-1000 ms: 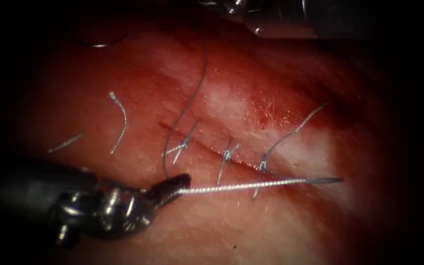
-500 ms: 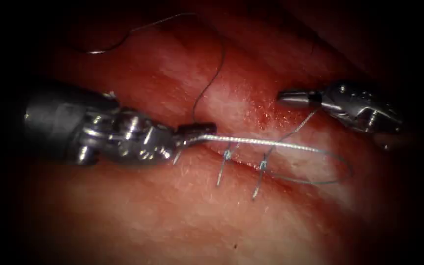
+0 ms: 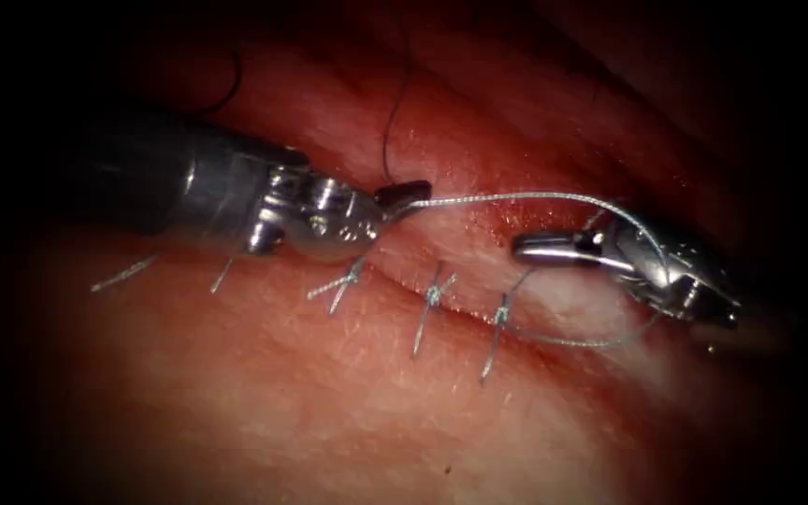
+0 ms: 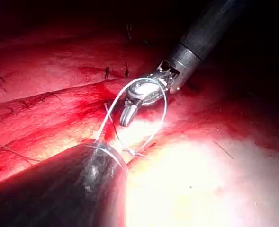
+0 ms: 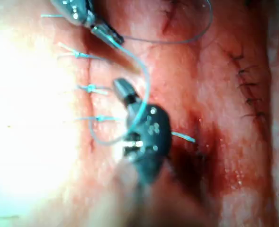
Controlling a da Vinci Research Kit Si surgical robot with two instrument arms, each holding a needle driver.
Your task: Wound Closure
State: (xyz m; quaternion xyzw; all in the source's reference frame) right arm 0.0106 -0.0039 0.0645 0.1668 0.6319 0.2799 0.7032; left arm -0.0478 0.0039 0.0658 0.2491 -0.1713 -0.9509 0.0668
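your left tool (image 3: 402, 196) lay over the upper left of the tissue (image 3: 329, 411), its jaws clamped on the thread (image 3: 516, 196) just above the left end of the cut (image 3: 460, 313). from that grip the thread arched right, passed over the wrist of your right tool (image 3: 544, 249), dropped behind it and curved back along the tissue to the rightmost stitch (image 3: 498, 316), so a loop lay around the right tool's neck. the left wrist view gave the same: the thread (image 4: 153, 85) ringed the right tool (image 4: 126, 116), whose jaws there looked pressed together with nothing between them. in the right wrist view the right tool (image 5: 121, 88) pointed toward the left tool (image 5: 108, 34), and the thread (image 5: 146, 85) ran down from the left jaws and around the right tool's neck. a darker strand (image 3: 390, 140) rose from the left jaws toward the dark upper edge. you could not make out the needle in these views. the right tool's tip hung just above the cut, near the rightmost stitch and apart from it. three knotted stitches crossed the cut: the first (image 3: 348, 278) just under the left tool's wrist, the second (image 3: 433, 295) in the middle, then the rightmost. two cut ends (image 3: 123, 273) lay on the tissue left of the cut, below the left shaft. you had open tissue below the cut, bare to the lower edge; above the cut the room was taken by both tools and the loop, and the far right fell away into dark.
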